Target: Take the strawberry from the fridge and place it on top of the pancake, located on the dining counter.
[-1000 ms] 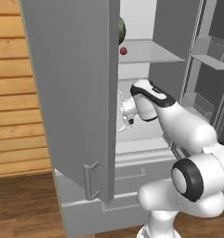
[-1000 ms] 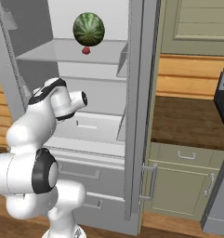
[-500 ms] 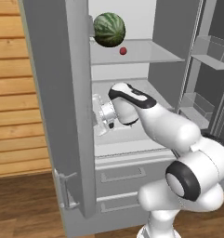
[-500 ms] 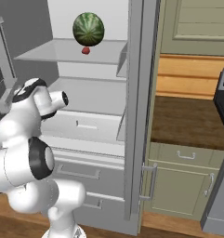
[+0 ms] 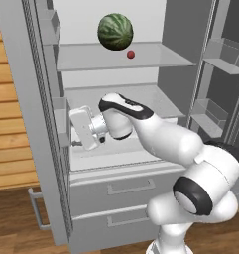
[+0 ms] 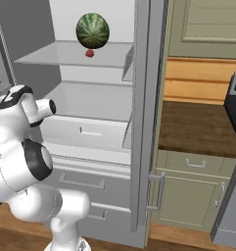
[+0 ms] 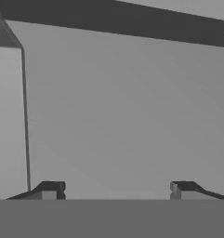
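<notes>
A: Where is the strawberry (image 5: 131, 54)?

B: On the upper shelf (image 5: 155, 58) of the open fridge (image 5: 141, 104), a small red dot. In the left base view it sits at about five o'clock from the big striped watermelon (image 5: 115, 31), just beside it. In the right base view the strawberry (image 6: 89, 53) lies at six o'clock under the watermelon (image 6: 92, 30), so close that I cannot tell whether they touch.

A: And the arm?

B: It rises from the four o'clock corner of the left base view and bends toward nine o'clock. The white hand points at the inner face of the left fridge door (image 5: 22, 99), well below the strawberry's shelf, at the height of the lower compartment.

A: The claw?

B: In the hand view the claw (image 7: 115, 190) has its two dark tips far apart, one near seven o'clock, one near five o'clock, with nothing between them. Ahead of it is a plain grey panel with a darker band across twelve o'clock.

A: Anything else around?

B: Two grey drawers (image 5: 116, 188) below the open compartment. In the right base view, past the right fridge door (image 6: 146, 122), a dark brown countertop (image 6: 198, 130) at three o'clock, with green-grey cabinets (image 6: 193, 188) beneath.
</notes>
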Robot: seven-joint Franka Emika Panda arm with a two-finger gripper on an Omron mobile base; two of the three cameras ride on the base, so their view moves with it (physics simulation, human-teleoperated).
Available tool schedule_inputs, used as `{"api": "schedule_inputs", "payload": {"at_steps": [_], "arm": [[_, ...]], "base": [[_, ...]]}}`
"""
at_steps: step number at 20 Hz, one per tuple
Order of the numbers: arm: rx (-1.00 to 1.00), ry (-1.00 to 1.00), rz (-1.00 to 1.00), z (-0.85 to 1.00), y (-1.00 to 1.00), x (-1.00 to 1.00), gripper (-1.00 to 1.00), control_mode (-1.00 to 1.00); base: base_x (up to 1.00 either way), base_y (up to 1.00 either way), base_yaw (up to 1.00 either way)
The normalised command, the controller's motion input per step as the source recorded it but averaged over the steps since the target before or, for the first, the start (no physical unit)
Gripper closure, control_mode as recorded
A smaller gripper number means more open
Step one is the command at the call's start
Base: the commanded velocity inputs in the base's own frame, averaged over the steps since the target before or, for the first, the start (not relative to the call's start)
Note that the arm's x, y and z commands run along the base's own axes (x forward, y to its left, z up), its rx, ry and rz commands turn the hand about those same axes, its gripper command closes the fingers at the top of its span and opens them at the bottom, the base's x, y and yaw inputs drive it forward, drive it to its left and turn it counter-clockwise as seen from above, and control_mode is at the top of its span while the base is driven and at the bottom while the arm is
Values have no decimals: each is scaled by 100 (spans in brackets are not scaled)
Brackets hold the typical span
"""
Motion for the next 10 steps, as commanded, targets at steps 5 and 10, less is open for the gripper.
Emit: {"api": "schedule_inputs", "payload": {"at_steps": [5, 10], "arm": [[-1, -10, 0, 0, 9, -40, -100, -100], [-8, -9, 0, 18, -49, -25, -100, -100]], "base": [[0, 0, 0], [0, 0, 0]]}}
